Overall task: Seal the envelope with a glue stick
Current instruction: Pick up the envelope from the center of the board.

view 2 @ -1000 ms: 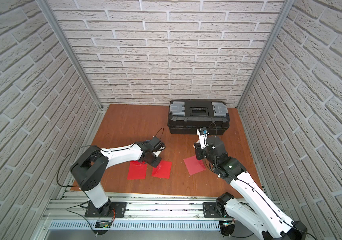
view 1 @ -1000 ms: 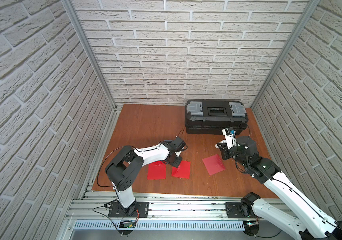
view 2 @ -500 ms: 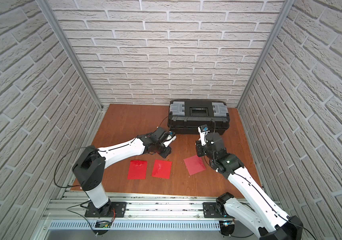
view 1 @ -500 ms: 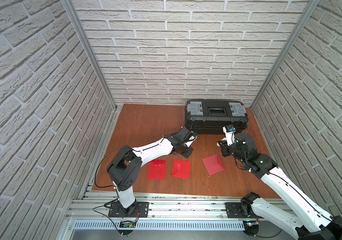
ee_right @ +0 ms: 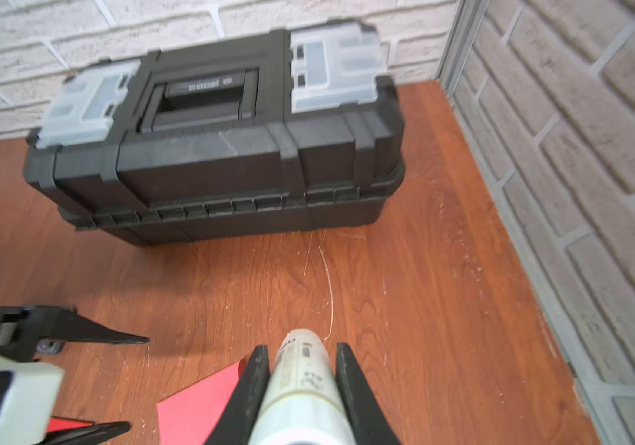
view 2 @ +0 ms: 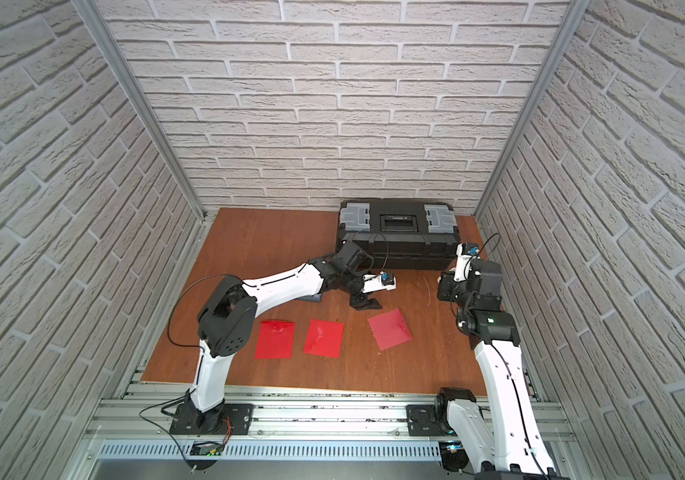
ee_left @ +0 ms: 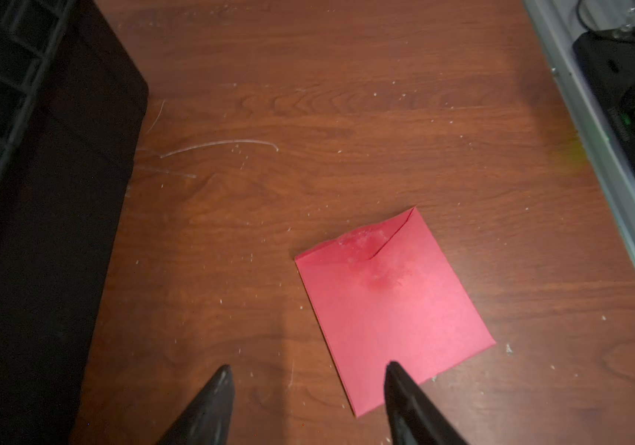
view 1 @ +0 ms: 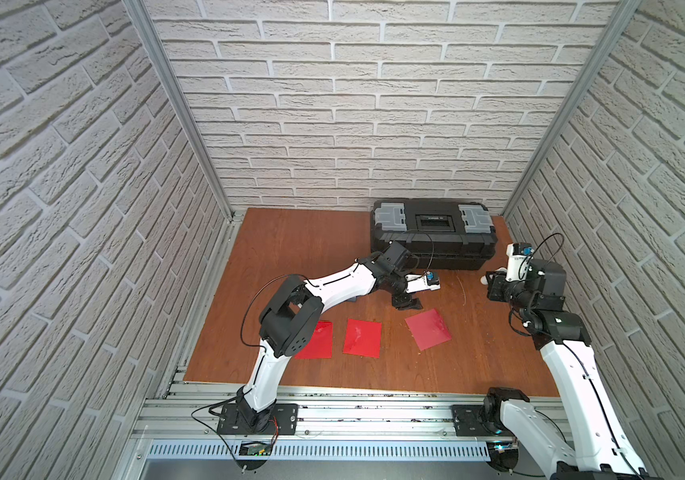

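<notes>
A black toolbox (view 1: 434,245), its closed lid carrying two clear-lidded compartments, stands at the back of the brown wood-grain worktop (view 1: 299,249), near the white brick wall (view 1: 353,124). Pale scratches (ee_right: 329,285) mark the worktop just in front of it.

The wooden table (view 1: 290,249) bears a black toolbox (view 1: 434,237) and three red envelopes (view 1: 362,337).

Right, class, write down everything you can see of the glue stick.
The glue stick is a small off-white cylinder, plastic by its look, with faint dark print and a translucent section nearest the wrist camera. It lies lengthwise between the right hand's two black fingers, which press its sides; its rounded far end reaches just past the fingertips. It is held off the wooden table.
</notes>
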